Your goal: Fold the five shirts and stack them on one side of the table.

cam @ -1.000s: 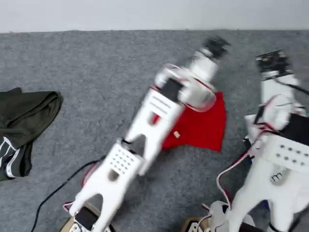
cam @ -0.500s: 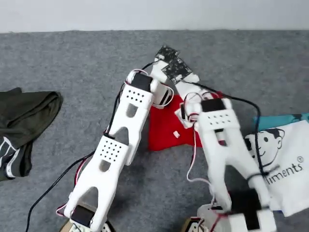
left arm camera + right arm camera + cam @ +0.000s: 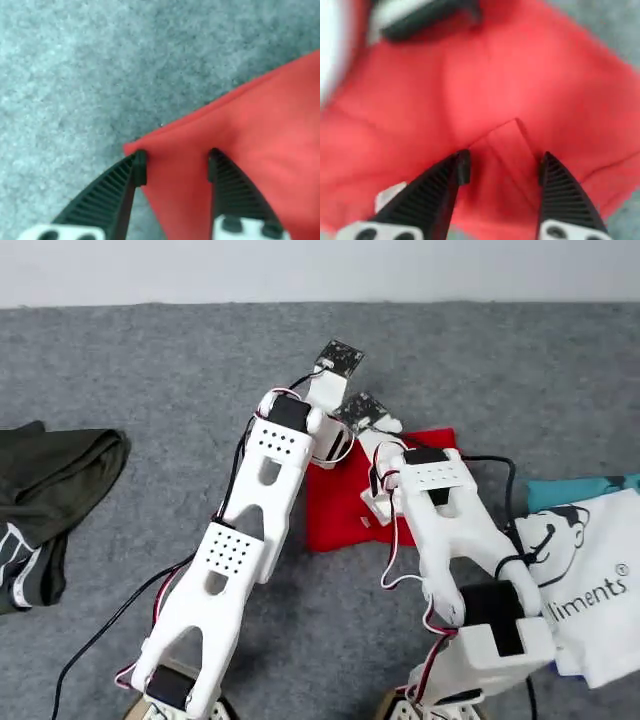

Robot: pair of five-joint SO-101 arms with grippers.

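**Surface and room.** The desk (image 3: 130, 360) is covered edge to edge in grey, felt-like carpet. A plain white wall (image 3: 300, 270) runs along its far edge.

**Task items.**
- The red shirt (image 3: 340, 510) lies flat near the middle of the desk, partly folded. A folded flap edge is visible in the right wrist view.
- A pile of dark shirts (image 3: 50, 480) sits at the left edge. It consists of a dark green one on top and a black one with white trim below.
- A white shirt (image 3: 600, 580) lies at the right edge, with a teal shirt (image 3: 570, 490) showing from under its far side.

**Claws.**
- The left arm (image 3: 250, 540) extends to the far left corner of the red shirt. The left claw (image 3: 175, 165) is spread apart, with one finger on each side of that corner. Cloth sits between the fingers but is not pinched.
- The right arm (image 3: 450, 530) is bent over the same shirt from the right side. The right claw (image 3: 502, 167) is also spread apart, low over the folded flap, and grips nothing.

**Labels and print.**
- A small white label (image 3: 390, 196) is attached to the red shirt near its front edge. No text on it can be made out.
- The white shirt bears a cartoon face and dark lettering, cut off at the frame edge.
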